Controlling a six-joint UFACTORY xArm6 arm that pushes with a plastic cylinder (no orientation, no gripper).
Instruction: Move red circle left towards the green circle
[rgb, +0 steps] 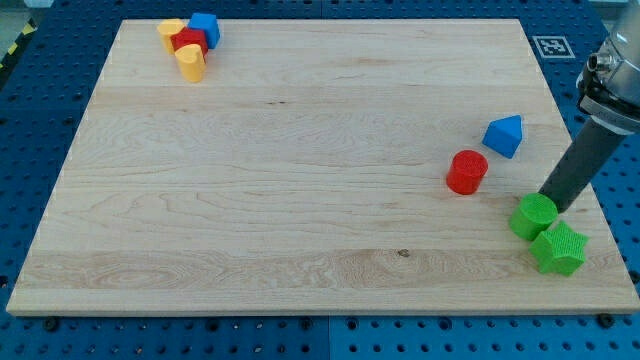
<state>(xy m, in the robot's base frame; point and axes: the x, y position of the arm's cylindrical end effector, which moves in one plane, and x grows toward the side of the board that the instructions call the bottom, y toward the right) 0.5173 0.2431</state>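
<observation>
The red circle (467, 172) stands on the wooden board (300, 160) at the view's right. The green circle (534, 217) is to its lower right, near the board's right edge. My tip (553, 207) is right at the green circle's upper right side, touching or nearly touching it. The tip is well to the right of the red circle and a little lower.
A green star (559, 249) sits just below and right of the green circle. A blue block (504, 135) lies above and right of the red circle. At the top left, a red block (188, 42), a blue block (205, 29) and two yellow blocks (190, 63) are clustered.
</observation>
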